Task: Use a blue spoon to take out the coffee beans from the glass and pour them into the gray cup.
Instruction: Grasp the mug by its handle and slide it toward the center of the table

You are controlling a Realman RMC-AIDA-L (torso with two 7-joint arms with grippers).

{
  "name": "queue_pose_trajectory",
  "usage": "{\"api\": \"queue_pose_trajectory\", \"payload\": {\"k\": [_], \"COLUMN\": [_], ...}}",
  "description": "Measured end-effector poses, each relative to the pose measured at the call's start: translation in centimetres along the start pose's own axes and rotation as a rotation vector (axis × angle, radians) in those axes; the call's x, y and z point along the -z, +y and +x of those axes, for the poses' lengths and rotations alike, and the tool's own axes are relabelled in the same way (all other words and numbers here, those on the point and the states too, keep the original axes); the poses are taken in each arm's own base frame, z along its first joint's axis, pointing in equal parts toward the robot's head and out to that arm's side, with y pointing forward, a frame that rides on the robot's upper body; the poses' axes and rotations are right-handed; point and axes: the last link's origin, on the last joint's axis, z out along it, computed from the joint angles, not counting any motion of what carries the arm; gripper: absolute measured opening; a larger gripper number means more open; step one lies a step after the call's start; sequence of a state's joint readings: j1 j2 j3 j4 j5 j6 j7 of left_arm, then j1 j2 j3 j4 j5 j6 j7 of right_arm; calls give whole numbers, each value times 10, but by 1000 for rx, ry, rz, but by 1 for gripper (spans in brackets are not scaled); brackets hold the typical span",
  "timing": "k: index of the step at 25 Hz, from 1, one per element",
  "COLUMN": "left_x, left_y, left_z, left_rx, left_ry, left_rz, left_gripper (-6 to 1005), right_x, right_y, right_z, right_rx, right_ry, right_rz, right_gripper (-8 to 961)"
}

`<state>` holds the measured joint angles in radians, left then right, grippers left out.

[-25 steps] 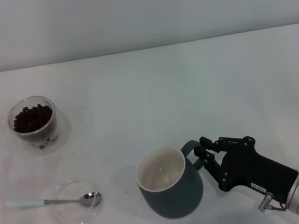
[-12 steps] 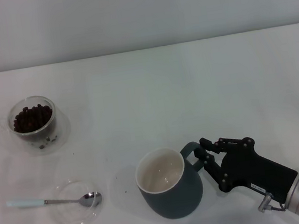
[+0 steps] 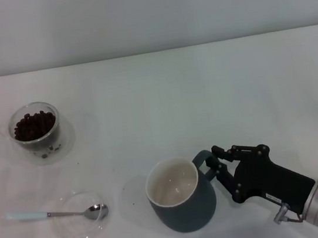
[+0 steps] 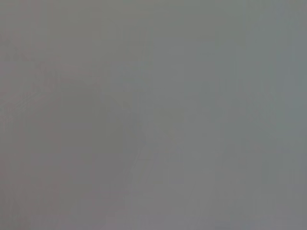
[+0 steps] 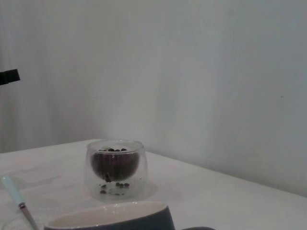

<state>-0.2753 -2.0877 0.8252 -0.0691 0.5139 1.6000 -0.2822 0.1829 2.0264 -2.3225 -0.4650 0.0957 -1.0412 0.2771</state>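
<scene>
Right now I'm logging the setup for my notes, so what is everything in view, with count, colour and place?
Clear double-walled glass: one, far left of the table.
Dark brown coffee beans: a heap, inside the glass.
Dark blue-gray ceramic mug: one, cream inside, near centre, empty.
Flat clear glass dish: one, near left.
Teaspoon with pale blue handle: one, bowl resting in the dish.
White table: one.
Right tool: black, at the mug's handle.
Left tool: not in view.
</scene>
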Motion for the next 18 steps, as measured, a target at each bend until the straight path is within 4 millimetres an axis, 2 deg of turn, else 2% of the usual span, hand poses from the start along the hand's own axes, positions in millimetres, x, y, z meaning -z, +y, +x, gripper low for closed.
{"api": "queue_pose_trajectory", "payload": {"k": [9,18], "left_x": [0,-1], "left_y": [-1,0], "left_z": [0,1], "left_rx": [-1,-2], "left_ry": [-2,1], "left_rz": [0,-4], "left_gripper": [887,887], "right_x": [3,4], "right_y": [-2,-6], "right_z": [3,3], "right_rx": [-5,-2], "right_ry": [13,11], "right_rz": [13,18], "right_gripper": [183,495]}}
